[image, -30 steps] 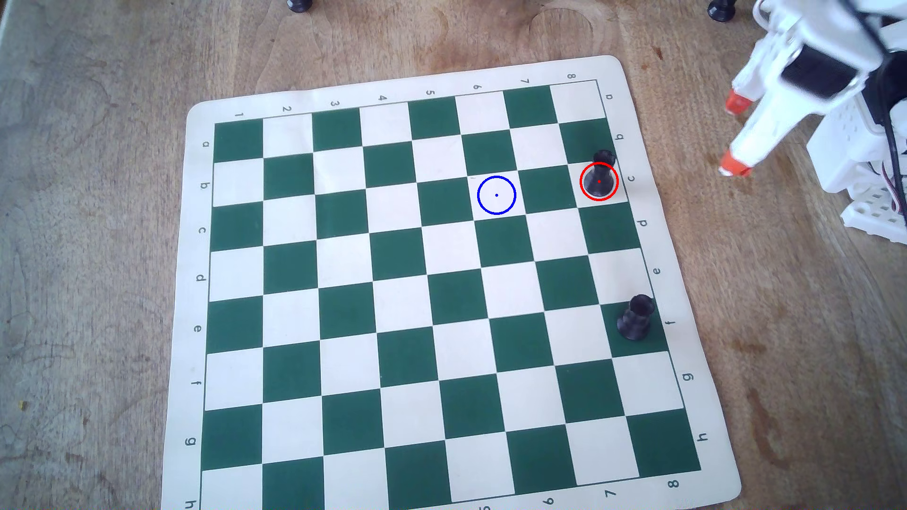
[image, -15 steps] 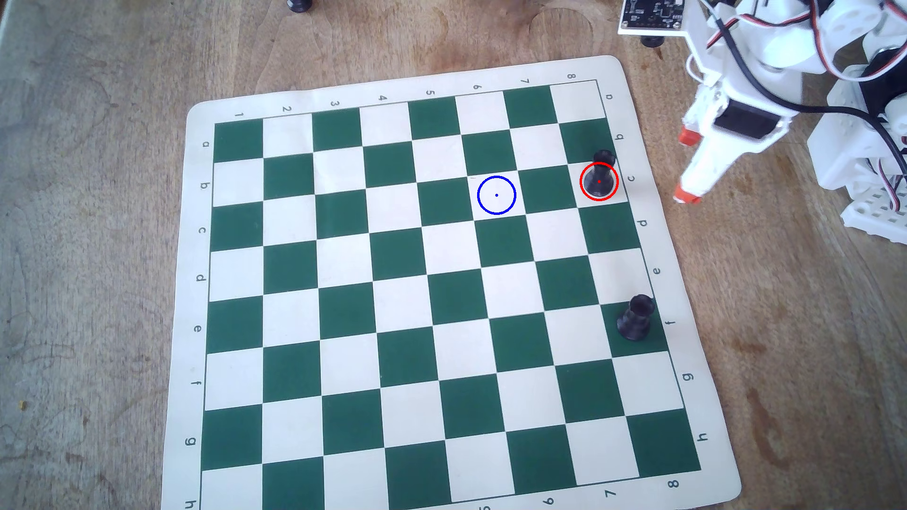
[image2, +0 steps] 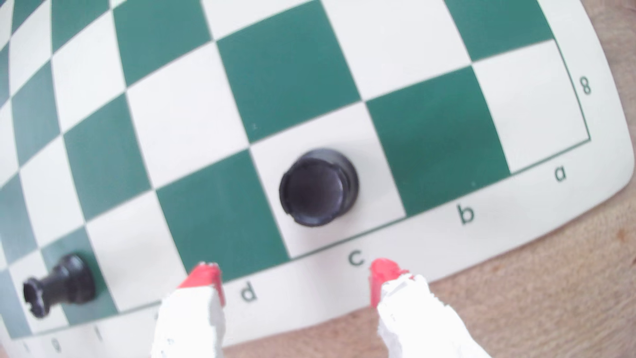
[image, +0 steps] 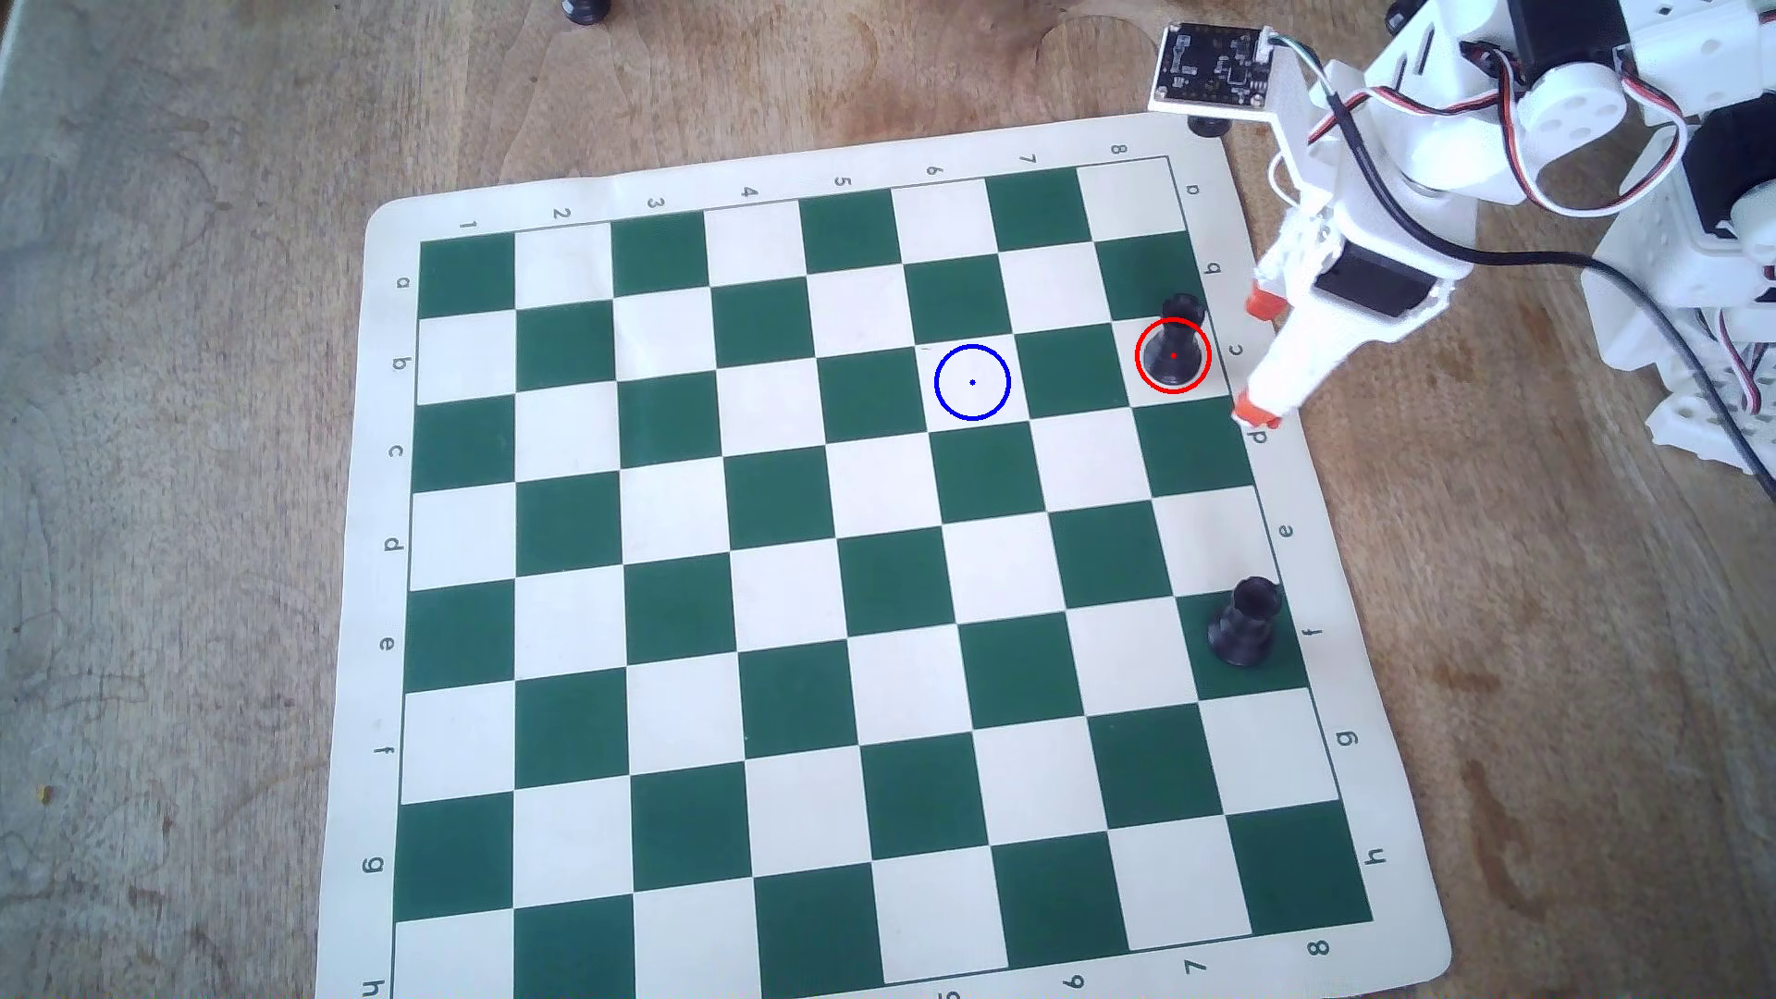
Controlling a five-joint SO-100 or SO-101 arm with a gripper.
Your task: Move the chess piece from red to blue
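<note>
In the overhead view the chess piece [image: 1174,348], small and black, stands inside the red circle [image: 1138,355] on a white square at the board's right edge. The blue circle [image: 973,382] lies two squares to its left, with nothing on it. My gripper [image: 1262,357] is open, just right of the piece, over the board's margin. Its orange-tipped fingers [image: 1267,304] stand one above and one below the piece's row. In the wrist view the piece [image2: 318,187] shows from above, ahead of my gripper [image2: 296,273] and between the lines of its two fingers, not touching them.
A stouter black piece [image: 1245,622] [image2: 58,285] stands on a green square further down the right edge of the board [image: 673,538]. Another black piece [image: 586,10] sits on the wooden table beyond the top edge. The arm's white base [image: 1711,288] fills the upper right.
The arm has swung left and down from the table's right side. Its open fingers now reach the board's right margin beside the piece. The pieces have not moved.
</note>
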